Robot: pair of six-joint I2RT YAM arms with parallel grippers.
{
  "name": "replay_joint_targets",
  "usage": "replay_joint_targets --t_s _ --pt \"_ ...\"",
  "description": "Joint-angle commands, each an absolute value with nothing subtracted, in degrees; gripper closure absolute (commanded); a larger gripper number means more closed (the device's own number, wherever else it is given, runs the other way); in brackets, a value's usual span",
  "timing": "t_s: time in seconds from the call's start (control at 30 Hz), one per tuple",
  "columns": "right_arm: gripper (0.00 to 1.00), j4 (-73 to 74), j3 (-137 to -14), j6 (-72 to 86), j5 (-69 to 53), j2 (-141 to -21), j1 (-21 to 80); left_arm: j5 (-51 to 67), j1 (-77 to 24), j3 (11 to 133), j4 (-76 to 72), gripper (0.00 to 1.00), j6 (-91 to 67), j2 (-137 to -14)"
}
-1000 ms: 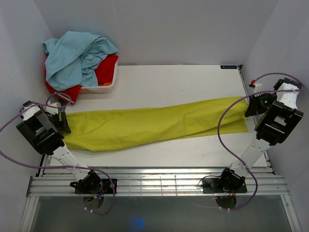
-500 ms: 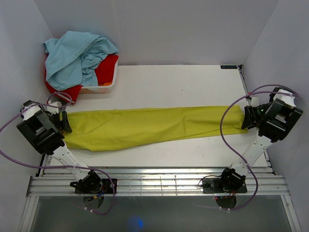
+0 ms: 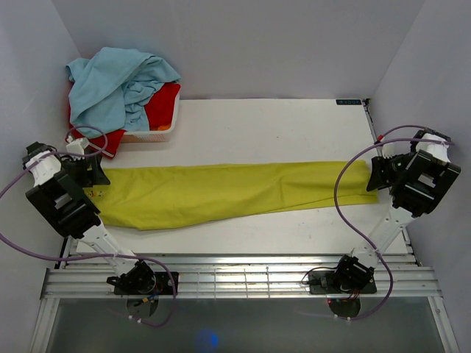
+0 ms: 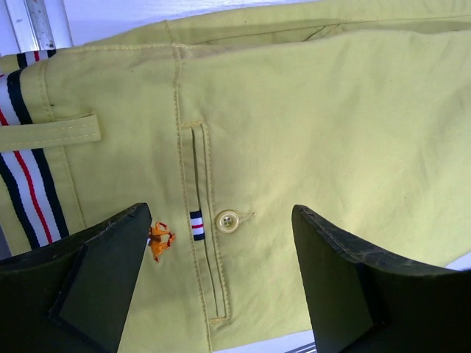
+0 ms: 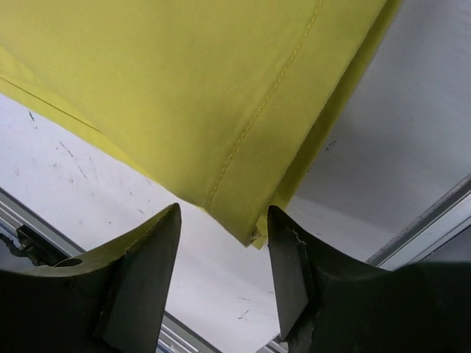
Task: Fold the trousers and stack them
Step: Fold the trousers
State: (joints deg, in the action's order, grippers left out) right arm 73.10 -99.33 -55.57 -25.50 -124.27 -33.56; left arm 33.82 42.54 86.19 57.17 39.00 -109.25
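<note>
The yellow-green trousers (image 3: 235, 193) lie flat and stretched across the table, waist at the left, leg ends at the right. My left gripper (image 3: 94, 170) hovers open over the waist end. In the left wrist view its fingers (image 4: 81, 279) stand wide over the trousers (image 4: 309, 132), above a back pocket button (image 4: 227, 220), with the striped waistband (image 4: 26, 191) at the left. My right gripper (image 3: 377, 176) is open at the leg ends. In the right wrist view the hem corner (image 5: 254, 234) of the trousers (image 5: 184, 88) lies loose just beyond my right gripper (image 5: 224, 257).
At the back left a white basket (image 3: 151, 134) holds a red garment (image 3: 158, 107) under a light blue garment (image 3: 118, 84). Walls close in on both sides. Metal rails (image 3: 235, 279) run along the near edge, and a strip (image 3: 372, 129) lines the table's right edge.
The right gripper came down, laid the leg ends flat and opened off the hem. The left gripper opened a little wider and drew back toward the far left.
</note>
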Motion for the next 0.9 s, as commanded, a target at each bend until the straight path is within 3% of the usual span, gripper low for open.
replay_joint_targets --t_s 0.0,0.1,0.2,0.23,0.3,0.33,0.47,0.7,0.87 --pt "0.43 67.51 -96.51 -55.81 -26.72 -120.76 -34.98 37.18 42.36 86.75 58.54 0.12 40.52 -106.08" --pt "0.42 66.54 -94.92 -55.81 -25.93 -121.29 -34.72 36.74 42.36 86.05 58.01 0.12 40.26 -106.52" --pt "0.5 67.5 -94.04 -56.95 -24.96 -121.99 -34.63 35.95 42.36 85.52 56.96 0.12 39.64 -106.7" --pt "0.66 68.11 -94.13 -57.39 -24.26 -121.73 -34.63 35.43 42.36 85.0 56.26 0.12 39.46 -106.96" --pt "0.78 68.29 -94.39 -57.92 -23.73 -120.94 -34.63 33.67 42.36 84.29 55.46 0.13 39.38 -107.14" --pt "0.91 69.42 -95.0 -57.92 -23.64 -120.42 -34.72 33.05 42.36 83.24 54.76 0.13 39.2 -107.05" --pt "0.92 74.96 -101.15 -57.23 -25.05 -120.24 -35.07 29.54 42.36 81.13 51.52 0.15 38.5 -107.57" --pt "0.92 74.97 -96.16 -59.23 -17.32 -117.16 -35.77 22.51 42.63 80.95 46.94 0.19 36.39 -109.95" --pt "0.92 74.88 -103.34 -54.95 -12.49 -124.35 -37.44 20.48 42.63 81.91 44.39 0.21 34.89 -111.53"
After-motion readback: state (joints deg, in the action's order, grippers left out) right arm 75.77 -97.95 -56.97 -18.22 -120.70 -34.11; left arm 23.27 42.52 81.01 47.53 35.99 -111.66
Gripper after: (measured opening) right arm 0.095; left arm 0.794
